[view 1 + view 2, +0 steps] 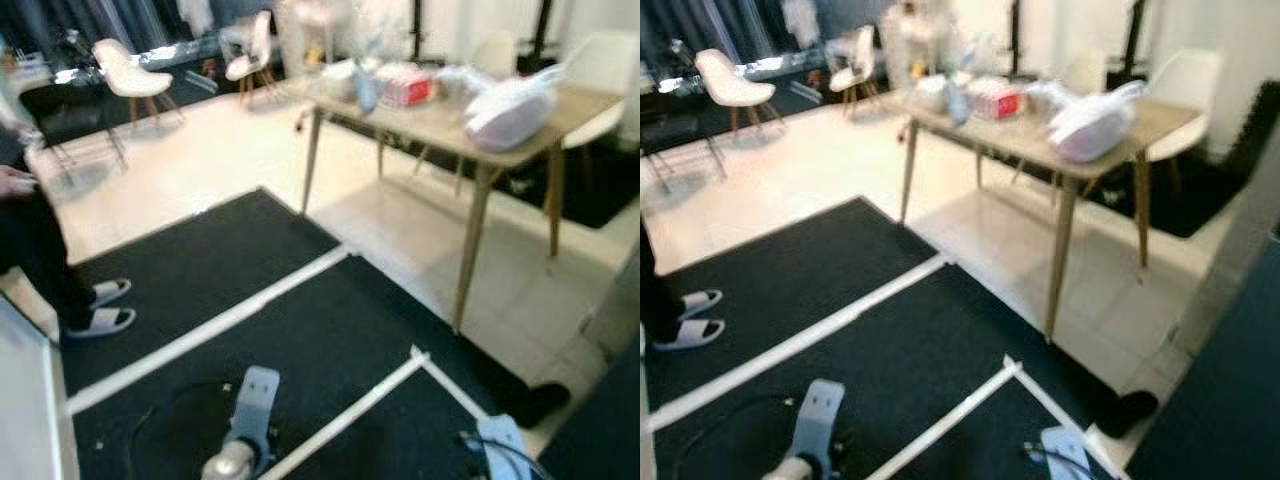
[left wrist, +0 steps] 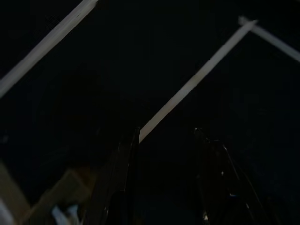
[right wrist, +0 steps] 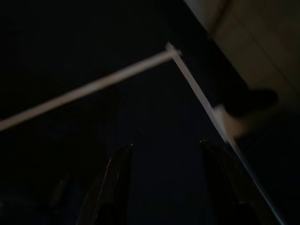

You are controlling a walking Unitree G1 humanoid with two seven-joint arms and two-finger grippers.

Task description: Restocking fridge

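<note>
I had the robot standing on the dark floor mat [image 1: 300,330], crossed by white tape lines [image 1: 210,325], with both arms hanging idle because there was nothing within reach to handle. The left gripper [image 2: 164,140] pointed down at the mat with its two fingers spread wide and nothing between them; the right gripper [image 3: 164,154] hung the same way, wide apart and empty, above a corner of the tape. The goods for restocking, as I judged them, sat on the wooden bench [image 1: 440,125] at about one o'clock, well apart from me: a white bag [image 1: 510,112], a red-and-white pack [image 1: 407,88] and some blurred containers [image 1: 355,80]. I could make out no fridge. A person in slippers [image 1: 105,318] stood at nine o'clock. White chairs [image 1: 130,70] stood far off at eleven o'clock
</note>
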